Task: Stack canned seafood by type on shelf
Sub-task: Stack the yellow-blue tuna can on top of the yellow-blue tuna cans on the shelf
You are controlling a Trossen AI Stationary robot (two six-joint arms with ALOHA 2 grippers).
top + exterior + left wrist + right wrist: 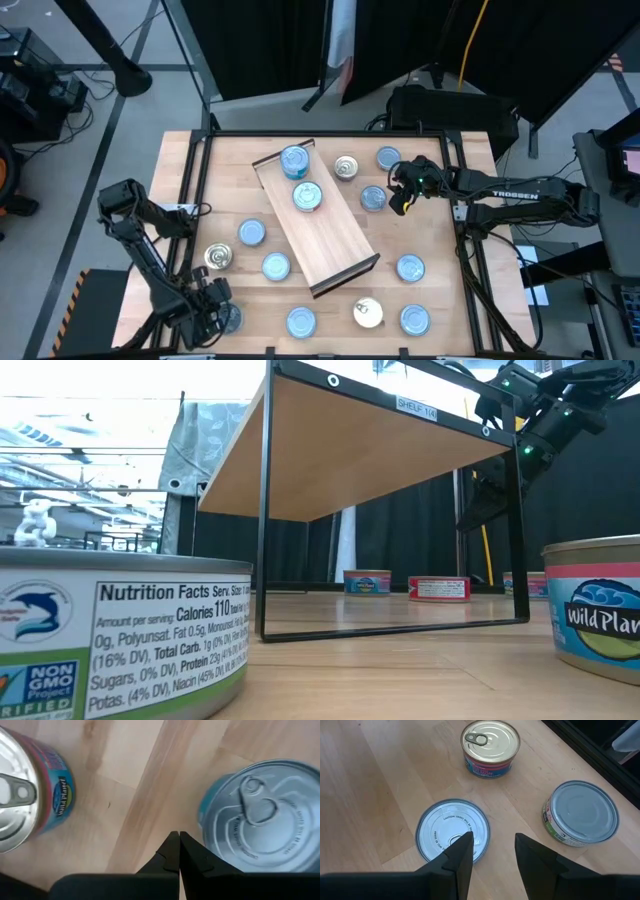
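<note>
My left gripper (222, 305) moves low at the table's near-left corner, fingers pressed together on nothing, between a gold-topped tin (20, 795) and a blue-topped tin (265, 815). In the middle the shelf (325, 235) lies slantwise on the table (440, 240), with two blue-topped tins (296, 160) on its far end and other tins loose around it. On the right, my right gripper (402, 190) hovers with fingers parted and empty, just beside a blue-topped tin (373, 198).
</note>
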